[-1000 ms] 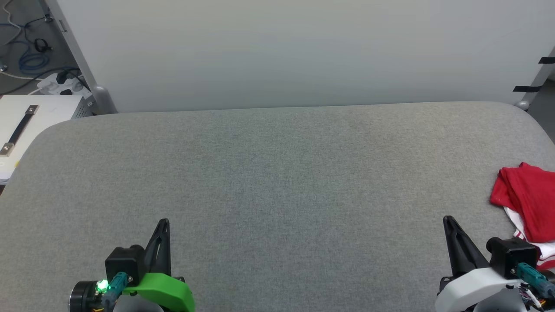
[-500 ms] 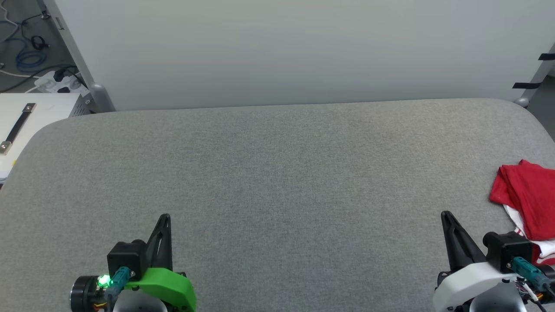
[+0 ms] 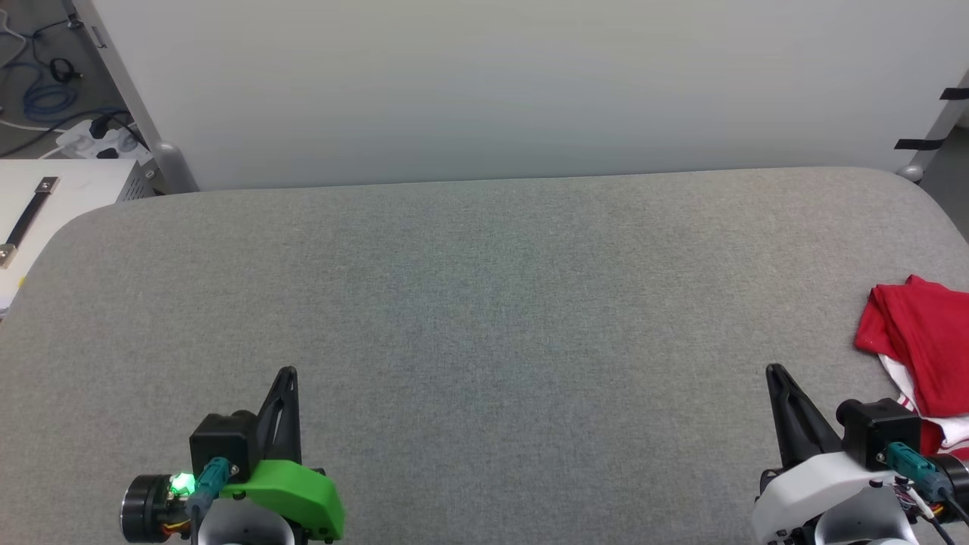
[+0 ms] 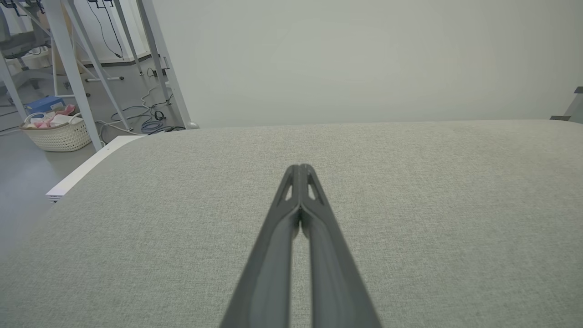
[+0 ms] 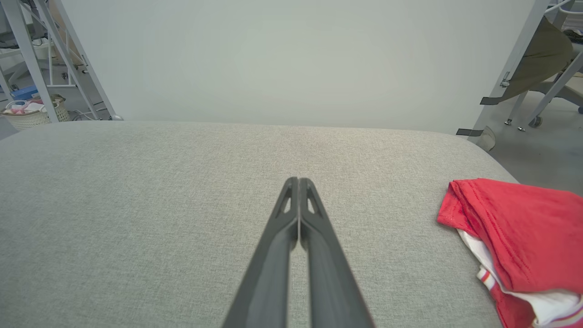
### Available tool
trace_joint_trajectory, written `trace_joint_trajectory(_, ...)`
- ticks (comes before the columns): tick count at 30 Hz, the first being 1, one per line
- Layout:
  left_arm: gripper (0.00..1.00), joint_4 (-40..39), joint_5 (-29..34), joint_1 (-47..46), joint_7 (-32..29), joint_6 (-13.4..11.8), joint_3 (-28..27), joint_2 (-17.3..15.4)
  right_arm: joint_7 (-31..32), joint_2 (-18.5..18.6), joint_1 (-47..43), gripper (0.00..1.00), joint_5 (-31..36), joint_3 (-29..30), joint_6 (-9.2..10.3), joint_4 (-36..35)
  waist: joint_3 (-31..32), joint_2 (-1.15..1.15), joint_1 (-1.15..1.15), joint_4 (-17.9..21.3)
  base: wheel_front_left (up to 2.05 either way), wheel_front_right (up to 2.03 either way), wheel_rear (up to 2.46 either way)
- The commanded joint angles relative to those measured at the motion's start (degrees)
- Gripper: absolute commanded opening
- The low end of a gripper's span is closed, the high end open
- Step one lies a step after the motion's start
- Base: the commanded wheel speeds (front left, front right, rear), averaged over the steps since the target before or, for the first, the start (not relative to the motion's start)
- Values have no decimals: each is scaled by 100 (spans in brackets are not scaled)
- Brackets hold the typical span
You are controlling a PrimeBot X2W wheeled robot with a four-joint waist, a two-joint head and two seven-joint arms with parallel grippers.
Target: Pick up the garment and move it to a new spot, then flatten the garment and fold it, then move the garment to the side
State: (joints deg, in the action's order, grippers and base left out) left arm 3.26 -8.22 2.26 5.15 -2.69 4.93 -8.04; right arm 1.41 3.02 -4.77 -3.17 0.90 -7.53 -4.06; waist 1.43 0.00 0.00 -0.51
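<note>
1. Lying folded at the right edge of the head view, the garment [image 3: 920, 341] rested on the grey padded table [image 3: 484, 303]. Red cloth lay folded on top, with a white layer and striped trim showing beneath it at the lower right. Part of it ran off the frame.
2. Right gripper [image 3: 772, 371]: lower right of the head view, its dark fingers clenched together with nothing between them, pointing up the frame. It stood just left of the garment and was not touching it. A white housing [image 3: 821, 484] sat behind the fingers.
3. Right wrist view: the two fingers met at their tips mid-frame over bare grey fabric. The garment lay at the lower right edge, apart from the tips, its red fold uppermost.
4. Left gripper [image 3: 286, 372]: lower left of the head view, likewise clenched and empty, well apart from the garment. It had a green housing [image 3: 291, 492] behind it and a small green lamp [image 3: 179, 484] glowing at its base.
5. Left wrist view: the closed tips sat mid-frame above bare table. A pale woven basket [image 4: 57, 134] stood on the floor at the upper left, among white frame legs.
6. A pale wall panel [image 3: 484, 91] ran across the top of the head view. At the upper left were loose cables [image 3: 45, 98], a power strip [image 3: 91, 140] and a white case [image 3: 68, 197] with a black strap.
</note>
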Motion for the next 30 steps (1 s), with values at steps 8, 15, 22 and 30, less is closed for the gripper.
trace_joint_trajectory(8, 0, -75, 205, -133, -109, 79, -122, 133, -61, -9, 174, 0, 91, -31, 3, 89, -27, 0, 0, 10, 0, 0, 0)
trace_joint_trajectory(15, 0, -122, 320, -150, -185, 115, -192, 205, -76, -10, 230, 0, 133, -42, 3, 149, -49, 0, 0, 17, 0, 0, 0)
trace_joint_trajectory(22, 0, -170, 439, -168, -263, 151, -263, 278, -91, -11, 289, 0, 177, -53, 3, 210, -71, 0, 0, 25, 0, 0, 0)
trace_joint_trajectory(30, 0, -225, 574, -188, -352, 192, -344, 362, -109, -12, 355, 0, 226, -66, 4, 279, -97, 0, 0, 34, 0, 0, 0)
